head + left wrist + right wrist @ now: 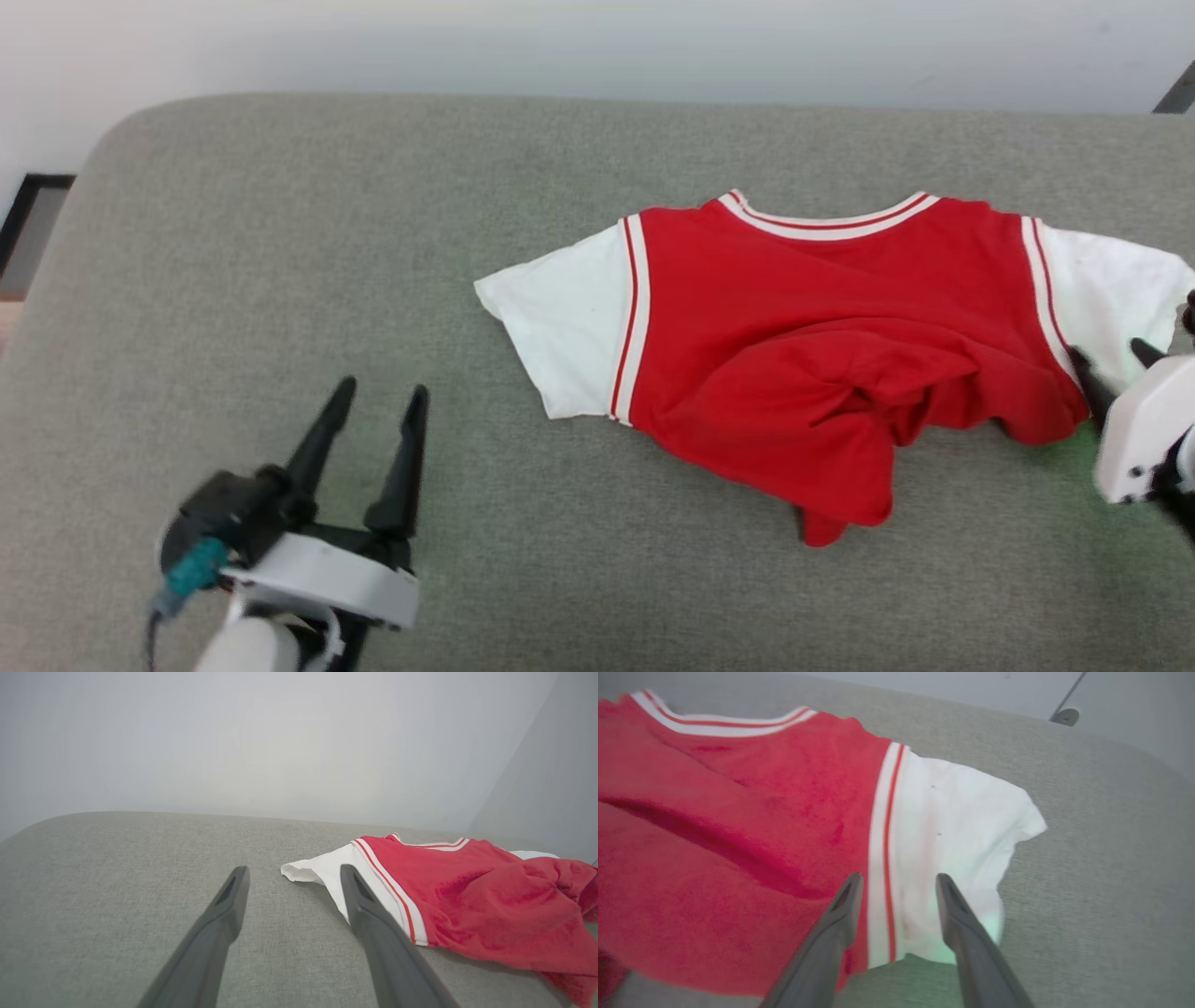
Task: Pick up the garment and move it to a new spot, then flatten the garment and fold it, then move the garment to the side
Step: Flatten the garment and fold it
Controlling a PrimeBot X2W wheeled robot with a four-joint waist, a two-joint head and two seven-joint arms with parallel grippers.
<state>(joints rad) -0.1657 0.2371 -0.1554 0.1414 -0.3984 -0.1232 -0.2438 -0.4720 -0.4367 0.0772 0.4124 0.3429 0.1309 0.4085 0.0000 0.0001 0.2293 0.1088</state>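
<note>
The garment (803, 336), a red jersey T-shirt with white sleeves and striped trim, lies on the grey cushioned surface (280, 233) at centre right, collar toward the far edge, its lower body bunched and folded over. My left gripper (381, 394) stands open at the lower left, well apart from the cloth; in its wrist view the garment (467, 896) lies to the right of the open left gripper (292, 872). My right gripper (1116, 359) is at the right edge by the white sleeve. In the right wrist view its fingers (896, 879) are spread just above the garment's (761, 826) sleeve seam, holding nothing.
The grey surface ends at a rounded far edge against a pale wall (597, 47). A dark frame (28, 215) shows at the far left and a thin metal leg (1064, 709) beyond the far right corner.
</note>
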